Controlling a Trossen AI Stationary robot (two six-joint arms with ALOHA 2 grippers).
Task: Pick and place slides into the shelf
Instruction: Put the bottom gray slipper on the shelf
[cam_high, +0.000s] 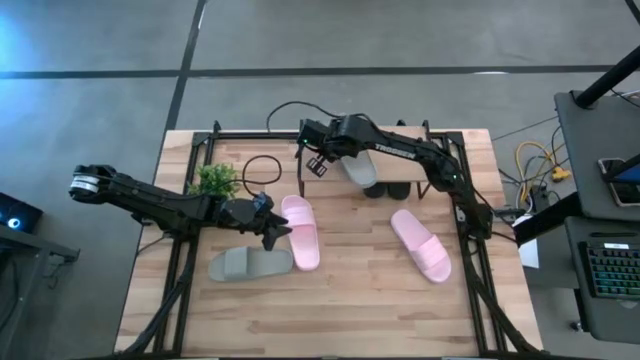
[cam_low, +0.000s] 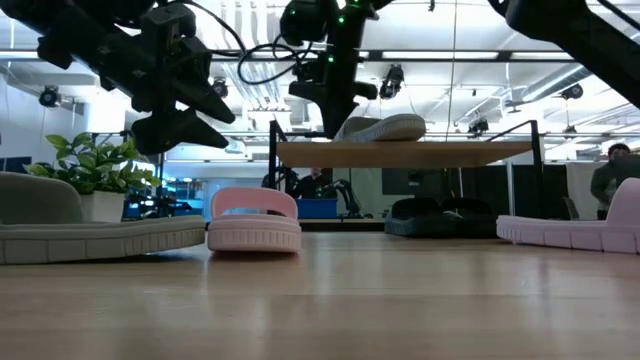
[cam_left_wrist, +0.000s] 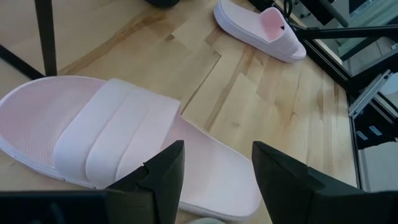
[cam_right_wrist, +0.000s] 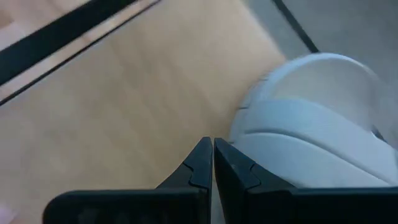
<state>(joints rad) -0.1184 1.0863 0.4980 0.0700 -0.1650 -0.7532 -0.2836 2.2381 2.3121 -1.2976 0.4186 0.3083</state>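
The shelf (cam_low: 400, 152) stands at the table's far edge. One light grey slide (cam_high: 360, 168) lies on its plank top, and the black pair (cam_low: 440, 215) sits under it. On the table lie a pale pink slide (cam_high: 300, 232), a second pink slide (cam_high: 420, 245) and the other grey slide (cam_high: 250, 265). My left gripper (cam_left_wrist: 217, 168) hangs open above the nearer pink slide (cam_left_wrist: 112, 130), clear of it. My right gripper (cam_right_wrist: 212, 155) is shut, just left of the grey slide (cam_right_wrist: 311, 124) on the shelf top. My right gripper has its shut fingers (cam_right_wrist: 233, 165) close against the side edge (cam_right_wrist: 249, 134) of the grey slide on the shelf top, coming from above and from the left. I cannot tell whether they touch it. The slide lies flat on the plank.
A small green plant (cam_high: 214, 180) sits on the table's far left part and a black cable loop hangs in the air, close to my left arm. The shelf's thin black legs (cam_left_wrist: 45, 37) stand near the pink slide. Bare wood lies along the table's near edge (cam_high: 330, 320).
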